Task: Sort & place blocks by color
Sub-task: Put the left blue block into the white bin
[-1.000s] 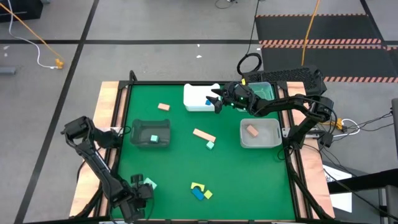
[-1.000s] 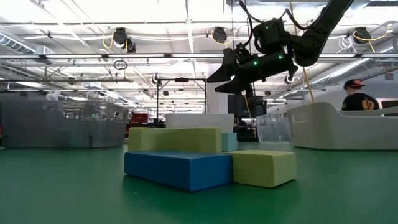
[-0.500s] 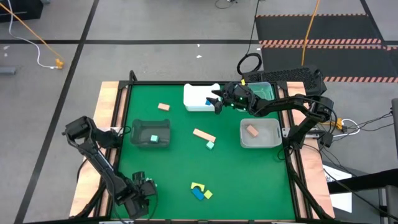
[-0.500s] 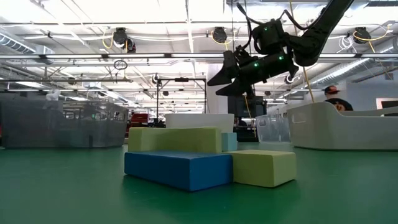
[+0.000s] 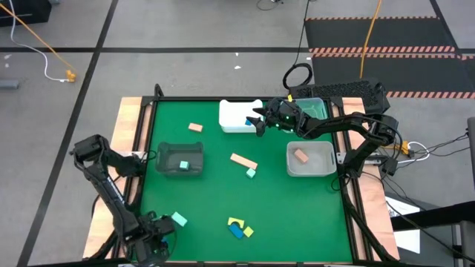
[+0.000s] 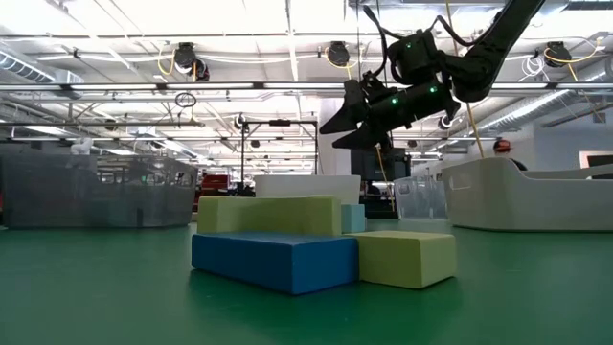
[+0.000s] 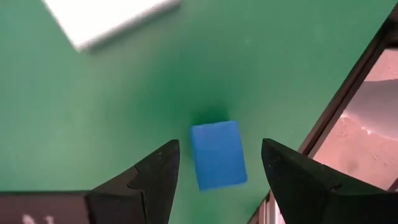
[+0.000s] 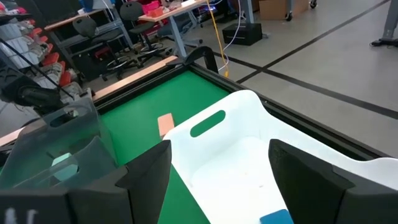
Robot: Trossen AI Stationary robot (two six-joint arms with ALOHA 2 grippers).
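Observation:
My left gripper hangs open over the table's near left corner. In the left wrist view its fingers stand on either side of a blue block lying flat on the green mat, without touching it. A mint block lies just to the right. My right gripper hovers open and empty above the white bin, which holds a blue block. A yellow arch, a blue bar and a yellow block cluster near the near edge. Two tan blocks and a mint cube lie mid-table.
The dark bin holds a mint block; the grey bin holds a tan-pink block. A clear bin stands at the far right. The table's black frame runs close beside my left gripper. Open mat lies at the middle.
My left gripper has moved toward the table's near left corner, away from the mint block, which now shows uncovered beside it. The right arm has stayed over the white bin. A person in the room behind has gone out of the low view.

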